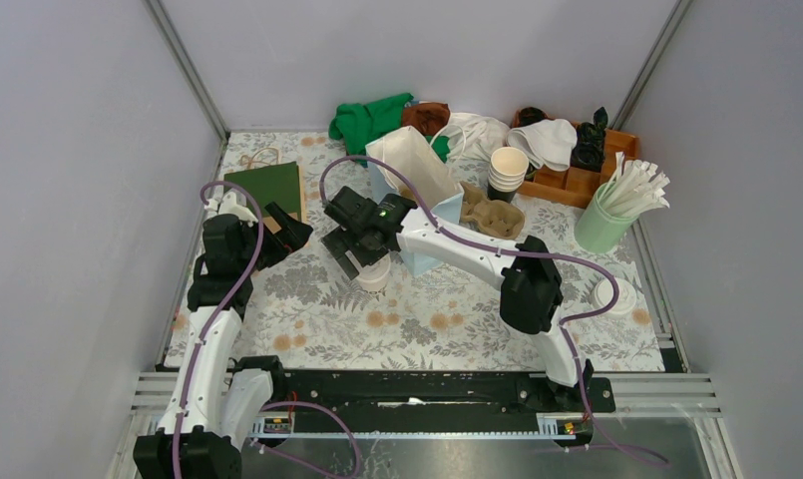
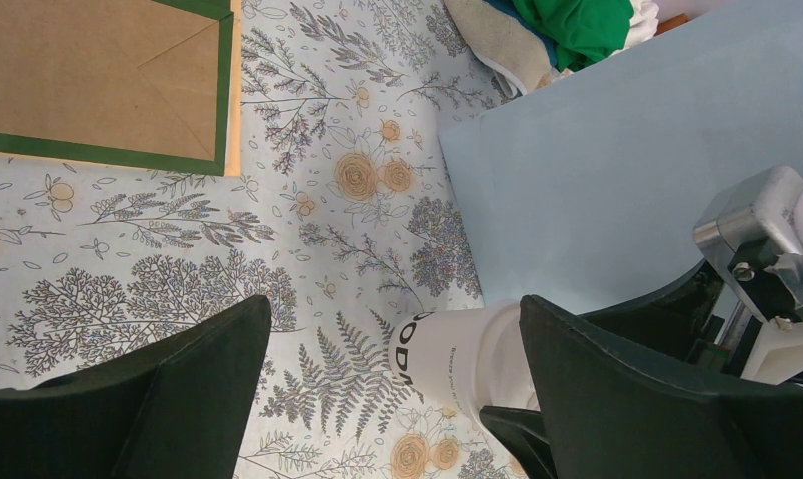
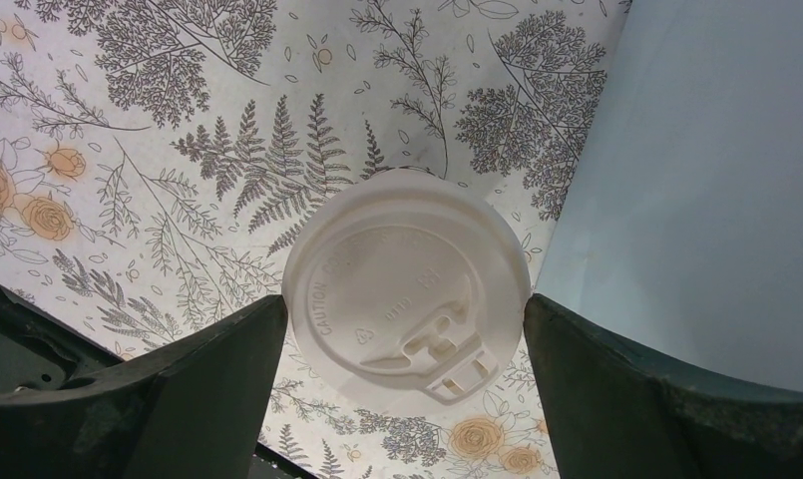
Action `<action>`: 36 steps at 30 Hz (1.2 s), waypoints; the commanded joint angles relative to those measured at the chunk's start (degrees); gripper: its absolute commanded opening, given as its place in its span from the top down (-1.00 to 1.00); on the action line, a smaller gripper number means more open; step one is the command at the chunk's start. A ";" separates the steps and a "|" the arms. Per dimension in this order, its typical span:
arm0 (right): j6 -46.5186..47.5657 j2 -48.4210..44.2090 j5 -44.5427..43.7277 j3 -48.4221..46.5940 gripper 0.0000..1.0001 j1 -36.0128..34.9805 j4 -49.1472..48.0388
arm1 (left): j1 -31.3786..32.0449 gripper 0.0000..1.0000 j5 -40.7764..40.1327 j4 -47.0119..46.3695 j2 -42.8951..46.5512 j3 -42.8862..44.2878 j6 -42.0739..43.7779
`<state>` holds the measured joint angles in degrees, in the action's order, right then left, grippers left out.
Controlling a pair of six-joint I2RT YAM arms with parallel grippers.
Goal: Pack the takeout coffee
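The takeout coffee (image 1: 374,276), a pale cup with a white round lid, stands on the floral cloth just left of a pale blue paper bag (image 1: 429,215). My right gripper (image 1: 363,254) is over it from above. In the right wrist view its two fingers are on opposite sides of the lid (image 3: 407,289), but the right gripper (image 3: 405,304) is not yet shut on the cup. My left gripper (image 1: 283,233) is open and empty to the left of the cup. In the left wrist view the cup's side (image 2: 457,354) shows between its fingers, further off.
A flat green-edged brown bag (image 1: 267,185) lies back left. Right of the blue bag are a brown pulp tray (image 1: 489,215), a stack of lidless cups (image 1: 508,168), a wooden organiser (image 1: 577,182) and a mint cup of stirrers (image 1: 602,225), with cloths (image 1: 372,118) behind the bag. A loose lid (image 1: 613,296) lies right.
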<state>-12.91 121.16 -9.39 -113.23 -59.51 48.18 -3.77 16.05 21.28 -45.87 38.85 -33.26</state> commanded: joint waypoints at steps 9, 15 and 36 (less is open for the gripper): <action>0.60 1.34 -0.61 -0.29 -0.73 0.09 1.54 | -0.27 -0.98 0.34 -3.13 0.10 -0.16 0.39; 0.68 -2.28 -0.02 -1.03 -0.57 0.10 0.60 | -0.27 -0.98 0.15 -3.24 -0.17 0.16 0.39; 7.80 -23.67 3.91 -8.09 -0.45 0.09 -0.20 | -0.24 -0.98 2.82 -6.95 -4.19 5.06 -2.19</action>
<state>-9.28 103.74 -6.13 -118.19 -59.53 50.37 -3.77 17.28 19.09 -49.45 40.38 -34.41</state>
